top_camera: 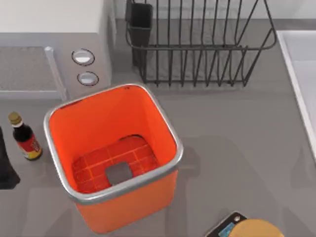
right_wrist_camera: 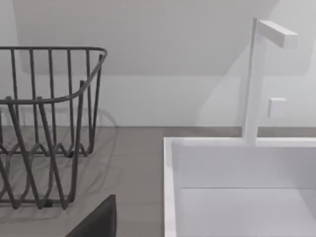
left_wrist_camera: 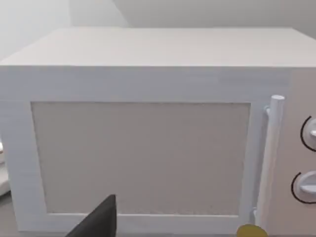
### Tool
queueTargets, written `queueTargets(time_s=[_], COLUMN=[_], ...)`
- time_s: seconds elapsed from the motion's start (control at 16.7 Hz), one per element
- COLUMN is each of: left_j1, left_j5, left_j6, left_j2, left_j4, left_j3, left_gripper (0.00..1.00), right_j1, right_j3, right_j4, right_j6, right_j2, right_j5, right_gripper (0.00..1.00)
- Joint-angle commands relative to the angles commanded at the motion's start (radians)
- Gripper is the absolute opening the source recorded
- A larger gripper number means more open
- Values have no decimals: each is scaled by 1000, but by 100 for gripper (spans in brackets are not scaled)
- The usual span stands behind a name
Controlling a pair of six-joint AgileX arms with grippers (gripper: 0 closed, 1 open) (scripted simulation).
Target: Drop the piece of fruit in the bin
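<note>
Bin (top_camera: 64,163) wholly in view, beside half-hidden tan round thing (top_camera: 259,228).

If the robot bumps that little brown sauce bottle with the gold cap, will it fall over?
Probably. The sauce bottle stands upright by the microwave, tall and narrow, so a high push would likely tip it. Being round, it might then roll. It looks glassy, maybe slippery.

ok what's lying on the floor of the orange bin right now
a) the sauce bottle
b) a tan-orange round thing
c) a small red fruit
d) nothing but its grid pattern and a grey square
d: from the top view, the bin floor shows just the grid and the grey square; the sauce bottle stands outside it at the table's left.
</note>
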Motion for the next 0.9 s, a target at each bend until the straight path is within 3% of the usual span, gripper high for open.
queueTargets(time_s=[0.42, 0.9], left_j1=[35, 137], left_j5=[-12, -5], left_j6=[55, 233], left_j2=[152, 856], left_j4=[-114, -508], left_j3=[139, 641], left_gripper=[100, 100], right_j1=[0, 0], right_j3=[0, 0], right_j4=[0, 0], right_j6=[0, 0], right_j2=[0, 0], right_j5=[0, 0], right_gripper=[100, 100])
